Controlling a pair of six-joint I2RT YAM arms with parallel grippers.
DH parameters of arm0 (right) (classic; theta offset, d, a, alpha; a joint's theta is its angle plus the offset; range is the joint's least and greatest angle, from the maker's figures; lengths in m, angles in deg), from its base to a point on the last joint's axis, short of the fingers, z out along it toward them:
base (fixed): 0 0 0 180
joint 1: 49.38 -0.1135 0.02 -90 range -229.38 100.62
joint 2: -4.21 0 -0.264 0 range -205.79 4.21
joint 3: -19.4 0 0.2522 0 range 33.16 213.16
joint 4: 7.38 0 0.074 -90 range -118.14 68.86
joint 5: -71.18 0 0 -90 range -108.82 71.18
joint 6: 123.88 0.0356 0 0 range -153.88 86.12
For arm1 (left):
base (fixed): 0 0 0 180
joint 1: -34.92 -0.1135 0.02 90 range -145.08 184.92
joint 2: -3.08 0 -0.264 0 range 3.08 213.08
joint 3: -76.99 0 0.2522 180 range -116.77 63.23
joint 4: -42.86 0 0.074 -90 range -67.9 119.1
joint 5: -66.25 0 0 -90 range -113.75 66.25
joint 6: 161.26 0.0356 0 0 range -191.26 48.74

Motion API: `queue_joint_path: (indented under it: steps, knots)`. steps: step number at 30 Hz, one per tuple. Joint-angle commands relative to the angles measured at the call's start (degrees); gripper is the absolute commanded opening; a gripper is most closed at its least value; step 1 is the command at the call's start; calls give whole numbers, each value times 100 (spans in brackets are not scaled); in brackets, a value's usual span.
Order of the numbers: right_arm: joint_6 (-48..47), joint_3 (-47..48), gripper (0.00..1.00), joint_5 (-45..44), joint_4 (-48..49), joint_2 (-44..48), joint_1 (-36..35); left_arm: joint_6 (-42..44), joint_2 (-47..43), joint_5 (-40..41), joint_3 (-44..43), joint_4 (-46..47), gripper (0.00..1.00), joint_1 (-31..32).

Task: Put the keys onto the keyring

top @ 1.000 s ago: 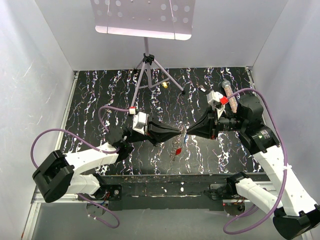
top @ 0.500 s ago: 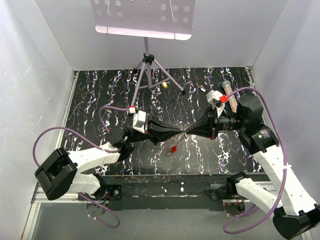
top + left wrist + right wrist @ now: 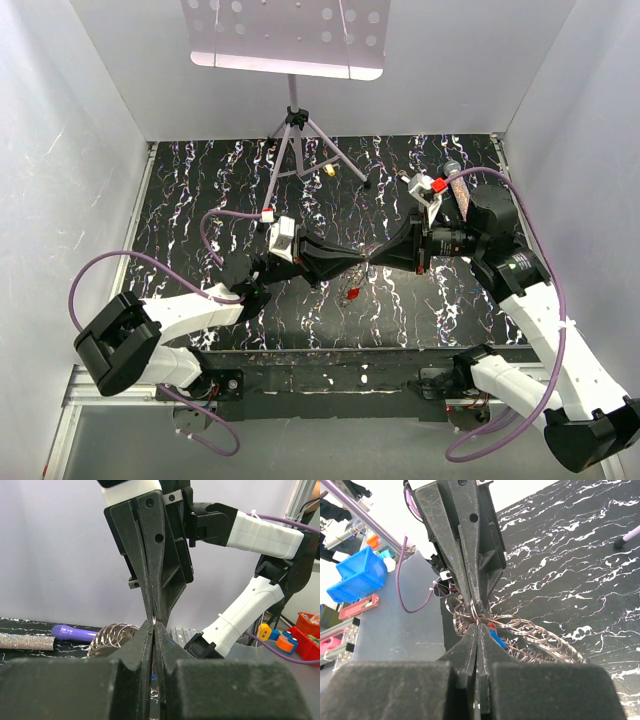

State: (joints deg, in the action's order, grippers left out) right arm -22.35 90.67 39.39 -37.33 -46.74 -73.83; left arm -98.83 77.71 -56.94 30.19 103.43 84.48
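Both grippers meet tip to tip above the middle of the black mat. My left gripper (image 3: 361,265) and my right gripper (image 3: 372,258) are each shut on the keyring (image 3: 352,283), a grey chain of wire loops that sags between and below them. A red key (image 3: 352,295) hangs from it. In the right wrist view the right gripper (image 3: 477,626) pinches the loops (image 3: 535,635), with a blue key (image 3: 498,639) and the red key (image 3: 493,625) just behind the tips. In the left wrist view the left gripper (image 3: 154,625) is shut, with coils (image 3: 112,635) to its left.
A music stand tripod (image 3: 293,130) stands at the back centre, with a small gold item (image 3: 329,170) near its foot. A glittery tube (image 3: 25,641) and a purple pen (image 3: 75,631) lie on the mat. Coloured bins (image 3: 360,575) sit past the near edge.
Both grippers have hardly shifted, staying tip to tip. The keyring still hangs, and the red key is still below the tips.
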Motion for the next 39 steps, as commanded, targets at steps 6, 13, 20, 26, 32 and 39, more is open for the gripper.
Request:
queue_joint_path:
  steps: [6, 13, 20, 26, 32, 39]
  knots:
    - [394, -83, 1, -205, 247, -90, -16, -55, -71, 401, 61, 1040, 0, -25]
    - [411, -171, 1, -284, 204, -90, 28, -117, -124, 480, 43, 1163, 0, -78]
    - [499, -223, 1, -355, 247, -107, 107, -204, -133, 506, 8, 1251, 0, -96]
    - [736, -241, 1, -285, 484, -186, 107, -293, -45, 524, -19, 1400, 0, -104]
    - [939, -302, 1, -249, 669, -204, 107, -293, -28, 542, -89, 1401, 0, -104]
    - [1071, -346, 1, -223, 792, -204, 107, -284, 8, 550, -159, 1401, 0, -104]
